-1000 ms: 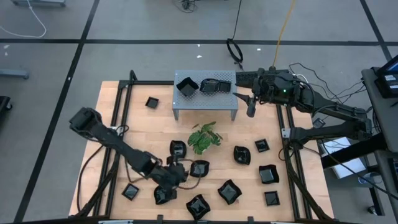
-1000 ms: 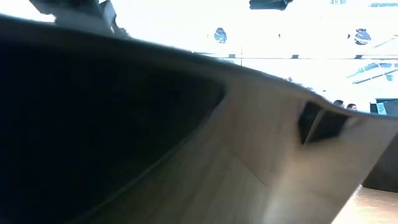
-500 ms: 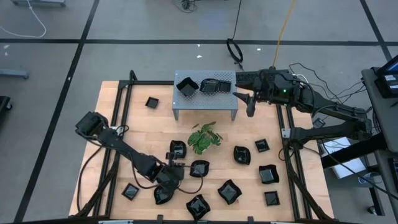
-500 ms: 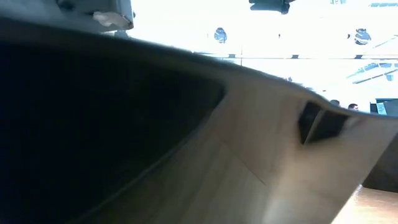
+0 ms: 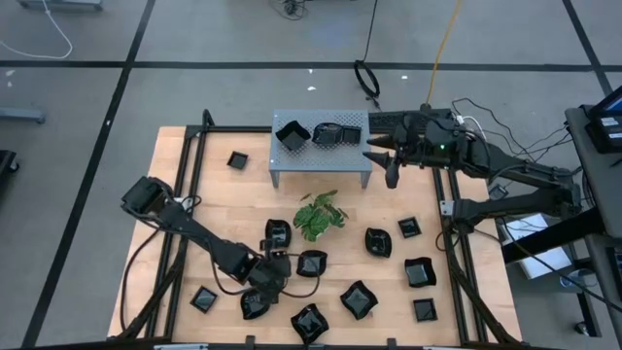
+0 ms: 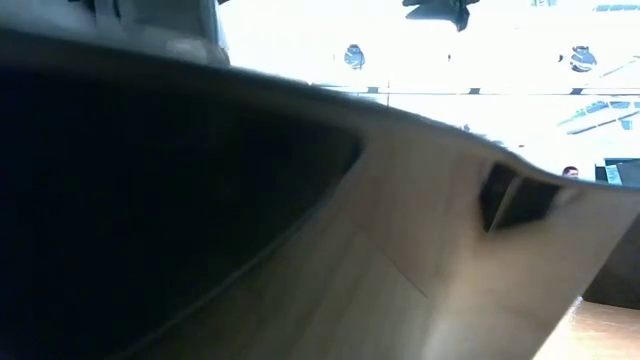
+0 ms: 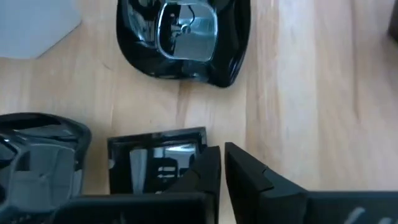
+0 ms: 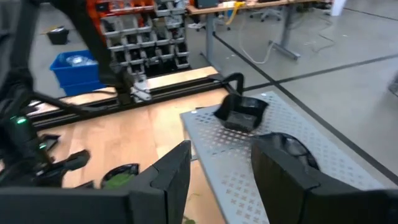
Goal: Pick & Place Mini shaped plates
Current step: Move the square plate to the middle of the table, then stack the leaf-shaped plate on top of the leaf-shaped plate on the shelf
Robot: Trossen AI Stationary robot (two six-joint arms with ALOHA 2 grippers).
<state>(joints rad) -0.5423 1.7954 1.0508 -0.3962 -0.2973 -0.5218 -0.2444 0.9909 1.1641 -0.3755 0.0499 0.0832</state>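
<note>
The left gripper [image 5: 273, 269] is working low over the near-left part of the table [image 5: 224, 204], among the scattered plates [image 5: 358, 299]. In its wrist view its fingers [image 7: 205, 171] are standing nearly closed, only a thin slit between them, and nothing is sitting in that slit; a square plate [image 7: 157, 155] is lying just beside the tips, with a rounded plate [image 7: 185, 37] farther off and another at the edge. Most plates are lying across the near half of the table, around the plant [image 5: 320, 214], one sits at the far left, and three are already resting on the stand [image 5: 323, 148].

The right gripper [image 5: 383, 156] is hovering at the stand's right end, fingers [image 8: 171, 171] partly open and empty, above the perforated top.

To do this pick well, I judge the left claw is needing to open first, then straddle one rim of the square plate rather than press its glossy face, keeping clear of the neighbouring plates so none is getting nudged.
</note>
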